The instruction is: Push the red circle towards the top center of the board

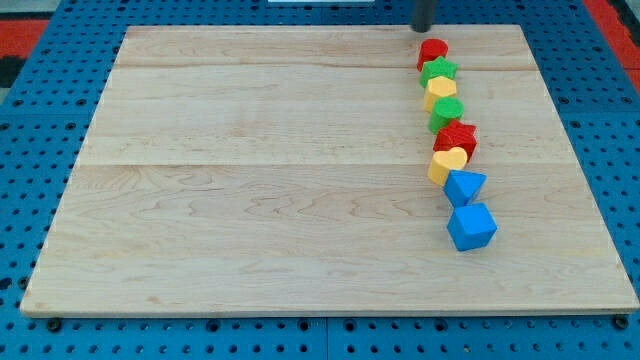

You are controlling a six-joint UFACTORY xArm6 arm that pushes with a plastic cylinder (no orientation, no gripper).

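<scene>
The red circle (432,53) stands at the top of a column of blocks on the view's right side of the wooden board (250,180). Below it come a green star (438,71), a yellow block (440,91), a green block (447,110), a red star (457,137), a yellow heart (448,162), a blue triangle-like block (464,186) and a blue cube (471,226). My tip (423,29) is at the view's top edge, just above and slightly left of the red circle, close to it.
The board lies on a blue pegboard surface (30,120) that surrounds it on all sides. The neighbouring blocks in the column touch or nearly touch each other.
</scene>
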